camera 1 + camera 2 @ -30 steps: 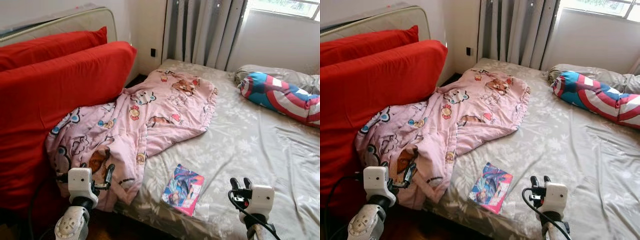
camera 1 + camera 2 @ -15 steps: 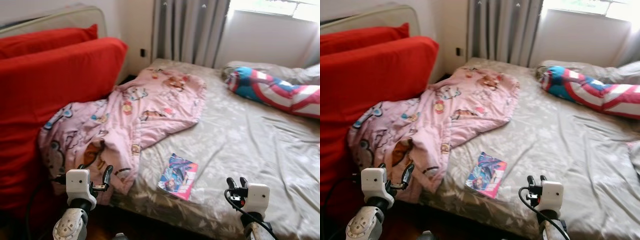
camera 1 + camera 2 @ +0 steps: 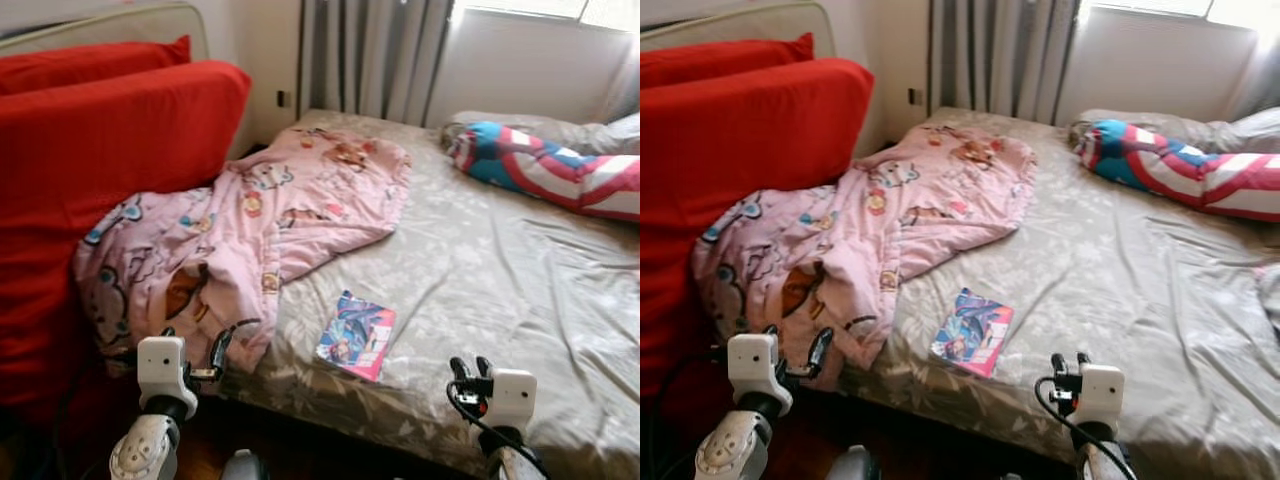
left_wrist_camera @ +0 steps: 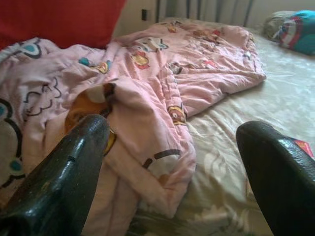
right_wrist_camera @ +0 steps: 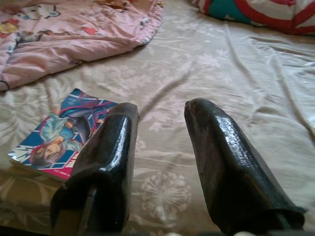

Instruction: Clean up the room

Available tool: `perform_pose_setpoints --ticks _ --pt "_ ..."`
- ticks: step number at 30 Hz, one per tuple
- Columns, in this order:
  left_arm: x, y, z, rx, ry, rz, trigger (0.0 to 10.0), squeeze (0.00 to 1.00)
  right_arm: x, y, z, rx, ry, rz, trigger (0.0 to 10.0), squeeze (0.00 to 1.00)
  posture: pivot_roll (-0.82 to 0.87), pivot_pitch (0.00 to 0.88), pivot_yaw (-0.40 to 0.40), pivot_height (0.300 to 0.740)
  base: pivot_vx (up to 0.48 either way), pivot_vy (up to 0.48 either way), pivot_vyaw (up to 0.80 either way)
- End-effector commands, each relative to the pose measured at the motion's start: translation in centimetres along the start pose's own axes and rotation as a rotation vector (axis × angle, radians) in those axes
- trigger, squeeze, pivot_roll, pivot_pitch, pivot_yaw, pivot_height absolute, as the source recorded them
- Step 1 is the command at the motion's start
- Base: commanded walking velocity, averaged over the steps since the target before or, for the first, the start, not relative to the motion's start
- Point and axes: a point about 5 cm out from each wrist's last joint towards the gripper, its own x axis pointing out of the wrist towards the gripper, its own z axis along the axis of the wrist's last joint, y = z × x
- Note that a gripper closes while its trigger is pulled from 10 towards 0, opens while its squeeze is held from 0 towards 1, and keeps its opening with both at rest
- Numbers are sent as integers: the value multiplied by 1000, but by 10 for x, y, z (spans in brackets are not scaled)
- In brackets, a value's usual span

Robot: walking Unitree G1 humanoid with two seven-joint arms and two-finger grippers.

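A crumpled pink cartoon blanket (image 3: 250, 220) lies over the bed's left side and spills off its near corner. A colourful comic book (image 3: 356, 335) rests flat on the grey floral sheet (image 3: 480, 270) near the bed's front edge. My left gripper (image 3: 192, 352) hovers open just short of the blanket's hanging corner (image 4: 162, 162), holding nothing. My right gripper (image 3: 468, 368) is open above the bed's front edge, a little right of the comic book (image 5: 59, 135), and empty.
A big red cushion (image 3: 90, 160) leans at the left against the bed. A red, white and blue star-patterned bolster (image 3: 545, 180) lies at the bed's far right. Grey curtains (image 3: 365, 55) hang behind. Dark floor (image 3: 920, 450) runs below the bed edge.
The camera has drawn back and shifted, so the bed sits higher and further off in view. Both grippers have moved a little lower, with nothing picked up.
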Motion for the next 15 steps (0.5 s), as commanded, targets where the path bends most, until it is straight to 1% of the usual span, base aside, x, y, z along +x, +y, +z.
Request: perform_pose_setpoints --ticks 1,11,12,15 --pt "3 -2 5 0 -11 -9 10000 0 1 -2 0 -6 7 4 10000 0 27 0 -65 650 0 0 0" --pt "3 -3 4 7 1 -23 10000 0 1 1 -1 4 14 2 10000 0 29 0 -60 650 0 0 0" --pt "3 -3 4 8 3 -24 10000 0 3 1 -5 10 52 -2 10000 0 28 0 -59 650 0 0 0" --pt "3 -2 4 9 4 -24 10000 0 4 2 -7 10 69 -3 10000 0 29 0 -59 645 0 0 0"
